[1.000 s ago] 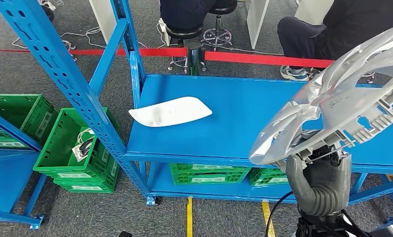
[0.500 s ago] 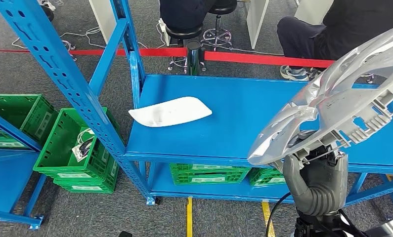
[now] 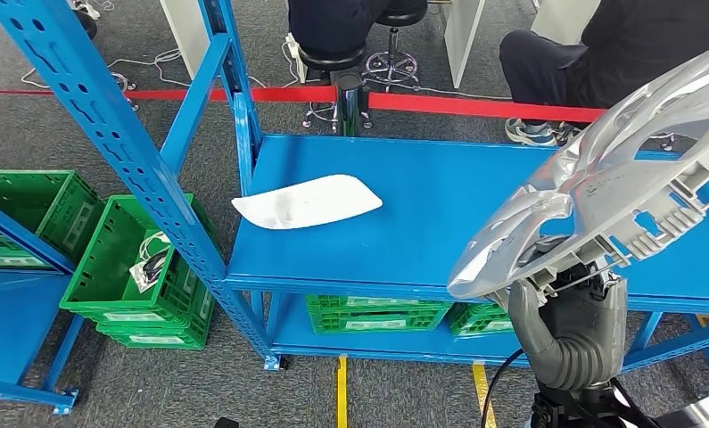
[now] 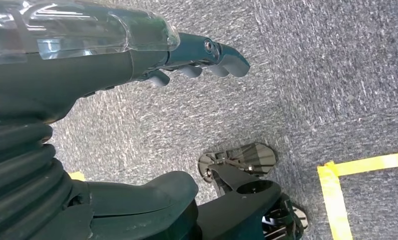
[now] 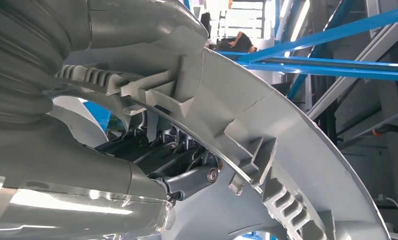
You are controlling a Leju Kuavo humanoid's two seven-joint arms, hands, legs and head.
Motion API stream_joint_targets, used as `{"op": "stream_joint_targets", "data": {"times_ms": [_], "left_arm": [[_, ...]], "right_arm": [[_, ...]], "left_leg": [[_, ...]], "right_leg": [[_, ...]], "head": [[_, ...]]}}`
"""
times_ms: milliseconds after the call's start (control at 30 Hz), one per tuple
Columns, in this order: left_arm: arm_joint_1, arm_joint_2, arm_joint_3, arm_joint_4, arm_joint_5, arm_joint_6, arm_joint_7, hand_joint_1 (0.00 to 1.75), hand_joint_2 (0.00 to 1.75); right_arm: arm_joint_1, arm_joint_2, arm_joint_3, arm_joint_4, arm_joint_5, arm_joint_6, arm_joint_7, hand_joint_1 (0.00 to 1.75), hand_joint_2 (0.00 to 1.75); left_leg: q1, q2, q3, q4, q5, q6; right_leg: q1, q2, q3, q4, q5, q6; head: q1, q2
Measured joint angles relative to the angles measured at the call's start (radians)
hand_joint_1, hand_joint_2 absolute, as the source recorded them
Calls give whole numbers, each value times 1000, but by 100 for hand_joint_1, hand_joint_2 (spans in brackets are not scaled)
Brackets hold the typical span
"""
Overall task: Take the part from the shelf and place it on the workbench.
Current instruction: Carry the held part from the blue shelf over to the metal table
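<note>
My right hand (image 3: 569,294) grips a large silver wheel cover (image 3: 618,169) by its rim and holds it tilted in the air, in front of the right part of the blue shelf (image 3: 440,205). In the right wrist view the fingers (image 5: 186,177) reach through the wheel cover (image 5: 287,150) and its clipped inner rim. A white curved part (image 3: 308,201) lies on the shelf's left part, well away from the hand. My left hand (image 4: 196,55) hangs over grey carpet, its fingers apart and holding nothing.
Slanted blue shelf posts (image 3: 110,116) rise at the left. Green crates (image 3: 145,276) sit on the floor and under the shelf. Beyond a red barrier belt (image 3: 475,107), people sit on stools (image 3: 333,62). Yellow tape (image 4: 357,167) marks the carpet.
The right hand and the wheel cover shifted slightly left over the last second; between half a second ago and now almost nothing moved.
</note>
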Motion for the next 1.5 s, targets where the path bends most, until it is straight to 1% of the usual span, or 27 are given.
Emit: {"op": "stream_joint_targets", "data": {"times_ms": [367, 433, 500, 533, 567, 633, 667, 700, 733, 767, 800, 867, 900, 933, 1000, 1033, 1067, 1100, 1167, 1200, 1233, 1267, 1300, 1367, 1400, 1433, 1500], "left_arm": [[0, -1, 0, 0, 6, 0, -1, 0, 175], [0, -1, 0, 0, 7, 0, 1, 0, 175], [0, -2, 0, 0, 7, 0, 2, 0, 175], [-1, -2, 0, 0, 7, 0, 2, 0, 175], [-1, -3, 0, 0, 7, 0, 2, 0, 175], [0, -5, 0, 0, 7, 0, 2, 0, 175], [0, -5, 0, 0, 7, 0, 2, 0, 175], [1, -6, 0, 0, 7, 0, 2, 0, 175], [1, -6, 0, 0, 7, 0, 2, 0, 175], [1, -7, 0, 0, 7, 0, 2, 0, 175], [1, -8, 0, 0, 7, 0, 2, 0, 175], [0, -10, 0, 0, 8, 0, 2, 0, 175], [0, -10, 0, 0, 8, 0, 2, 0, 175], [-1, -11, 0, 0, 8, 0, 2, 0, 175], [0, -11, 0, 0, 8, 1, 2, 0, 175], [0, -11, 0, 0, 8, 1, 2, 0, 175], [0, -11, 0, 0, 8, 1, 3, 0, 175], [0, -11, 0, 0, 8, 1, 4, 0, 175], [0, -11, 0, 0, 8, 2, 5, 0, 175], [0, -12, 0, 0, 8, 2, 6, 0, 175], [0, -12, 0, 0, 8, 2, 6, 0, 175], [0, -12, 0, 0, 8, 2, 6, 0, 175], [0, -12, 0, 0, 8, 2, 7, 0, 175], [-2, -11, 0, 0, 8, 2, 7, 0, 175], [-2, -11, 0, 0, 8, 2, 7, 0, 175], [-2, -11, 0, 0, 8, 2, 7, 0, 175], [-1, -11, 0, 0, 8, 2, 7, 0, 175]], "right_arm": [[-7, 3, 2, 0, 18, 0, 26, 175, 175], [-10, 4, 5, -1, 20, 0, 31, 175, 175], [-12, 5, 7, -2, 20, 0, 32, 175, 175], [-12, 5, 8, -3, 20, 0, 33, 175, 175], [-13, 6, 9, -4, 20, 0, 33, 175, 175], [-14, 6, 12, -3, 21, 1, 33, 175, 175], [-13, 6, 13, -3, 21, 1, 34, 175, 175], [-13, 7, 14, -3, 21, 1, 36, 175, 175], [-13, 8, 15, -2, 21, 1, 37, 175, 175], [-13, 8, 15, -2, 21, 0, 38, 175, 175], [-13, 8, 15, -2, 21, 0, 39, 175, 175], [-14, 9, 15, -3, 21, 0, 39, 175, 175], [-14, 9, 15, -3, 21, 0, 39, 175, 175], [-14, 9, 15, -3, 21, -1, 39, 175, 175], [-16, 9, 15, -3, 21, -1, 39, 175, 175], [-16, 9, 15, -3, 21, -1, 39, 175, 175], [-16, 10, 15, -3, 21, -1, 39, 175, 175], [-17, 10, 15, -3, 21, -1, 39, 175, 175], [-16, 10, 15, -3, 21, -1, 39, 175, 175], [-16, 10, 15, -3, 21, -1, 39, 175, 175], [-16, 10, 15, -3, 21, -1, 39, 175, 175], [-16, 10, 15, -3, 20, -1, 39, 175, 175], [-16, 10, 15, -3, 20, -1, 39, 175, 175], [-16, 10, 15, -3, 20, -1, 39, 175, 175], [-16, 10, 15, -3, 21, -1, 39, 175, 175], [-17, 10, 15, -3, 21, -1, 39, 175, 175], [-17, 10, 15, -3, 21, -1, 39, 175, 175]], "left_leg": [[-6, 0, -1, 5, -2, 4], [-8, 0, -1, 5, 0, 7], [-6, 1, 2, -4, 11, 15], [-3, 2, 4, -10, 18, 20], [0, 3, 5, -16, 24, 24], [1, 6, 5, -19, 27, 28], [1, 7, 5, -19, 28, 28], [0, 7, 5, -18, 28, 27], [0, 7, 4, -17, 28, 27], [1, 6, 5, -15, 27, 26], [1, 4, 4, -13, 26, 23], [-1, 1, -1, -8, 24, 12], [-2, -1, -5, -6, 26, 4], [-2, -2, -8, -6, 30, -3], [0, -2, -14, -2, 29, -16], [1, -2, -20, 10, 15, -21], [2, -2, -31, 39, -13, -26], [3, -2, -49, 88, -51, -30], [4, -3, -95, 214, -124, -35], [4, -3, -107, 258, -139, -37], [4, -3, -103, 265, -133, -37], [4, -3, -78, 232, -108, -37], [4, -3, -38, 167, -75, -35], [3, -5, 41, 33, -34, -28], [1, -7, 59, -4, -27, -23], [-1, -9, 62, -17, -26, -18], [-2, -10, 49, -19, -11, -5]], "right_leg": [[-3, -1, 0, -3, 3, 4], [-6, -1, 1, -5, 6, 8], [-7, 0, -1, -5, 5, 15], [-7, 1, -8, 11, -10, 17], [-7, 1, -22, 46, -37, 17], [-6, 0, -69, 170, -107, 19], [-5, 0, -91, 229, -129, 20], [-5, 0, -103, 265, -134, 20], [-5, 0, -99, 263, -119, 19], [-5, 0, -79, 225, -88, 17], [-5, 0, -48, 160, -52, 14], [-2, 1, 10, 47, -12, 3], [0, 2, 23, 19, -8, -2], [3, 2, 26, 12, -12, -7], [2, -1, 22, 1, -9, -18], [1, -4, 20, -4, -6, -26], [0, -6, 17, -9, -1, -33], [0, -9, 12, -10, 4, -40], [4, -13, 0, -9, 12, -48], [6, -15, -8, -7, 16, -49], [7, -15, -15, -5, 21, -49], [8, -16, -22, -2, 25, -47], [8, -16, -28, 1, 29, -45], [9, -15, -37, 7, 37, -36], [10, -15, -39, 8, 43, -30], [10, -15, -41, 7, 50, -24], [8, -14, -44, 4, 60, -11]], "head": [[-4, 0], [-7, 0], [-8, 0], [-6, 0], [-2, 0], [11, 0], [15, 0], [19, 0], [22, 0], [25, 0], [28, 0], [33, 0], [33, 0], [32, 0], [27, 0], [23, 0], [15, 0], [6, 0], [-11, 0], [-17, 0], [-21, 0], [-25, 0], [-29, 0], [-38, 0], [-41, 0], [-43, 0], [-41, 0]]}}
